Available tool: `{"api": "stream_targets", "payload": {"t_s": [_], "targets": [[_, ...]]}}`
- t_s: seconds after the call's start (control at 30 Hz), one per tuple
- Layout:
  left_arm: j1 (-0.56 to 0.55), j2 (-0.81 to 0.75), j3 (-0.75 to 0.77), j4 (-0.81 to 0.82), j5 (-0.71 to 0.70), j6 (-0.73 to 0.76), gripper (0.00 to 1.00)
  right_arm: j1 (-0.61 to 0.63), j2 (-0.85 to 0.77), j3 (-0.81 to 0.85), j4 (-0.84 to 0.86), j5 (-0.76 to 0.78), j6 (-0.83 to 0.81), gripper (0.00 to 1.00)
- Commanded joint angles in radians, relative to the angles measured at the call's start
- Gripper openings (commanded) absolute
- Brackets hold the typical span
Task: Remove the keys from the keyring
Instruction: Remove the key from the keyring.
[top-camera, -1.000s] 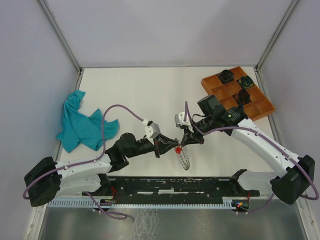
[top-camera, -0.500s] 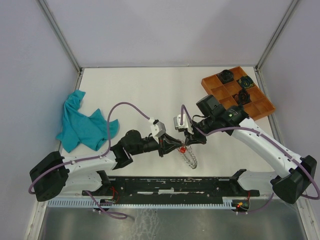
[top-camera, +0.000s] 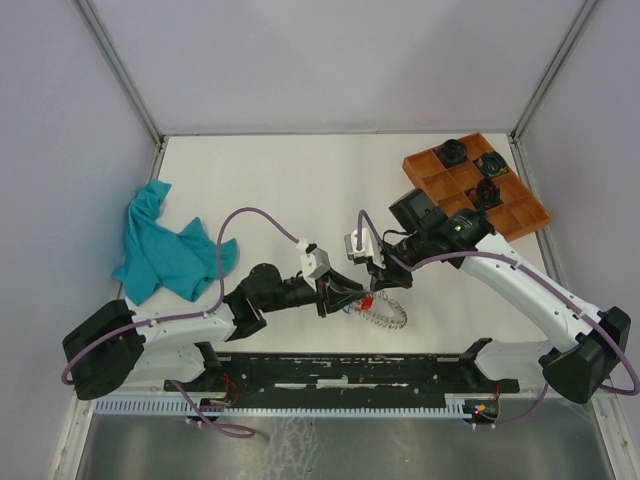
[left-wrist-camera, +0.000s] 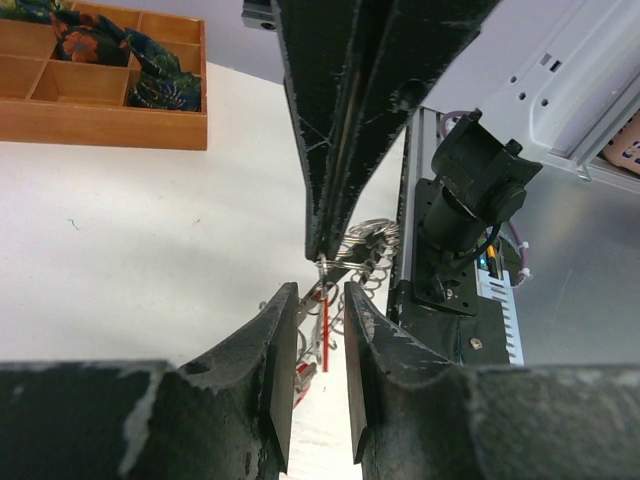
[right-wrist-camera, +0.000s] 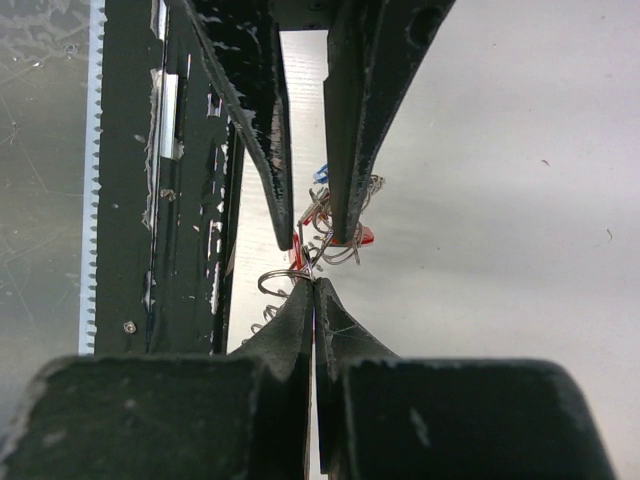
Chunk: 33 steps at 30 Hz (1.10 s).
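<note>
The keyring (top-camera: 388, 317), a coil of silver wire, hangs low over the table near the front middle. My right gripper (top-camera: 374, 285) is shut on its wire; in the right wrist view the closed tips (right-wrist-camera: 313, 286) pinch a loop of the keyring (right-wrist-camera: 280, 283). A red-tagged key (top-camera: 367, 302) hangs just beyond, with a blue tag (right-wrist-camera: 322, 173) behind it. My left gripper (top-camera: 350, 293) faces it, open. In the left wrist view its jaws (left-wrist-camera: 320, 296) stand apart on either side of the red-tagged key (left-wrist-camera: 327, 335), not closed on it. The other keys are hidden in the coil.
An orange compartment tray (top-camera: 441, 185) with dark objects stands at the back right. A teal cloth (top-camera: 165, 250) lies at the left. The black base rail (top-camera: 350, 370) runs along the near edge, close under the keyring.
My left gripper has moved slightly right, still close to the right gripper and the red-tagged key. The keyring has swung from hanging straight down to spreading out to the right.
</note>
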Motion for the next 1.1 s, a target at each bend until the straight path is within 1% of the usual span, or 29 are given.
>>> {"api": "stream_targets", "payload": {"t_s": [0.0, 0.07, 0.17, 0.23, 0.6, 0.8, 1.07], "targets": [[-0.006, -0.053, -0.017, 0.083, -0.019, 0.043, 0.32, 0.006, -0.002, 0.054, 0.065, -0.049, 0.023, 0.01], [-0.006, -0.054, -0.018, 0.087, -0.017, 0.038, 0.32, 0.007, 0.001, 0.053, 0.071, -0.048, 0.029, 0.01], [-0.01, -0.048, -0.016, 0.093, -0.018, 0.035, 0.36, 0.007, 0.001, 0.051, 0.076, -0.051, 0.035, 0.01], [-0.011, -0.043, -0.018, 0.09, -0.028, 0.041, 0.37, 0.007, 0.0, 0.05, 0.077, -0.055, 0.036, 0.01], [-0.013, -0.064, -0.034, 0.049, -0.116, 0.152, 0.36, 0.006, -0.004, 0.046, 0.076, -0.077, 0.033, 0.01], [-0.014, -0.081, -0.047, 0.035, -0.087, 0.206, 0.36, 0.007, -0.002, 0.044, 0.076, -0.086, 0.033, 0.01], [-0.013, -0.01, -0.021, 0.114, -0.027, 0.162, 0.36, 0.007, -0.001, 0.042, 0.085, -0.091, 0.04, 0.01]]}}
